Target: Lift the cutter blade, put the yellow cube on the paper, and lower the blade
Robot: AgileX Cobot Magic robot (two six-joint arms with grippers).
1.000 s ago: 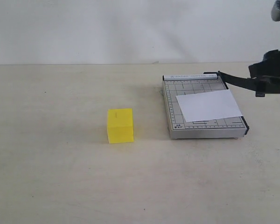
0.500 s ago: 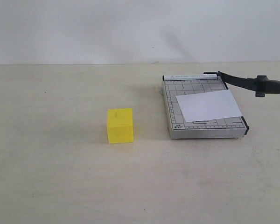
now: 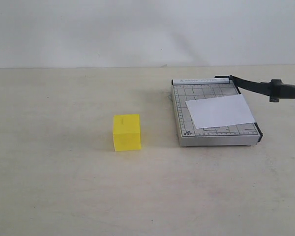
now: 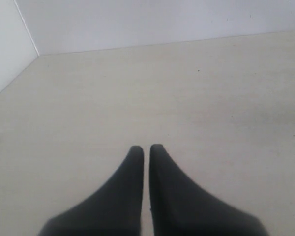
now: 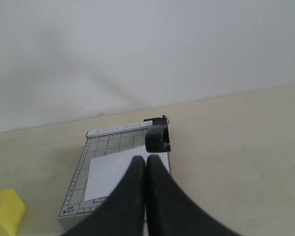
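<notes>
bright yellow cube (image 3: 126,132) is sitting at 9 o'clock from paper (image 3: 219,111) | cutter blade (image 3: 265,88) is sticking up | left gripper (image 4: 146,150), right gripper (image 5: 146,160) are pressing fingers together, empty

worktop (image 3: 64,196): pale, matt, looks like wood with faint streaks
yellow cube (image 3: 126,132): smooth, plain, looks like plastic
paper (image 3: 219,111): thin, white, matt
cutter base (image 3: 182,105): grey, smooth, looks like painted metal
cutter blade (image 3: 258,87): black, handle looks like smooth plastic, slightly shiny
left claw (image 4: 146,150): black, smooth, dull
right claw (image 5: 146,162): black, smooth, dull

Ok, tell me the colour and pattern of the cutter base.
The cutter base is grey with a dark grid; the exterior view shows it best.
</notes>
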